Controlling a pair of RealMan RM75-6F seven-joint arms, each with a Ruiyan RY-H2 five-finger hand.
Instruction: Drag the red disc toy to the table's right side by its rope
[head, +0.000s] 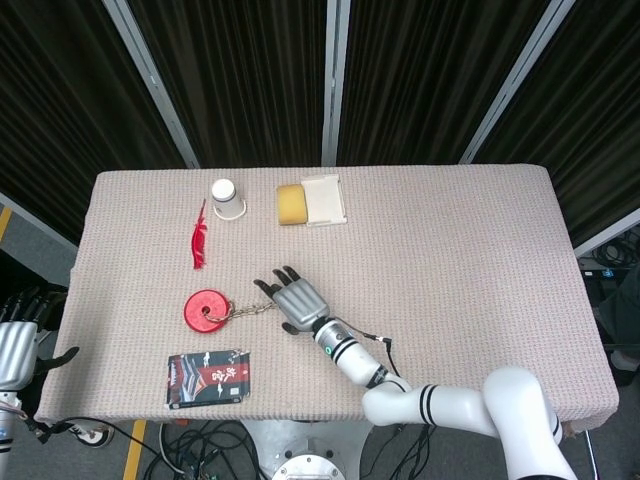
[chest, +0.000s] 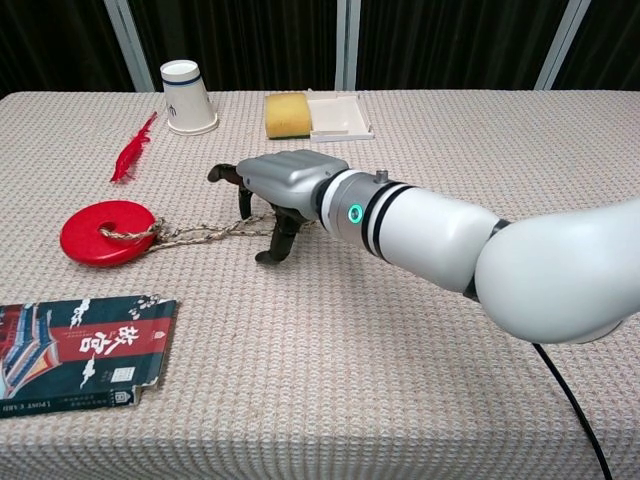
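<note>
Right hand, palm down over the free end of the rope, fingers curled toward the strands; whether it grips them cannot be told (contact point hidden under the palm). Red disc toy lies flat on the surface, well apart from the fingertips at the rope's far end. Left hand sits off the surface edge, fingers spread, holding nothing. Printed card lies near the disc.

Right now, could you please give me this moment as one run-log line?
right hand: over braided rope, grasp unclear | red disc toy: table left side | left hand: off table, idle
</note>
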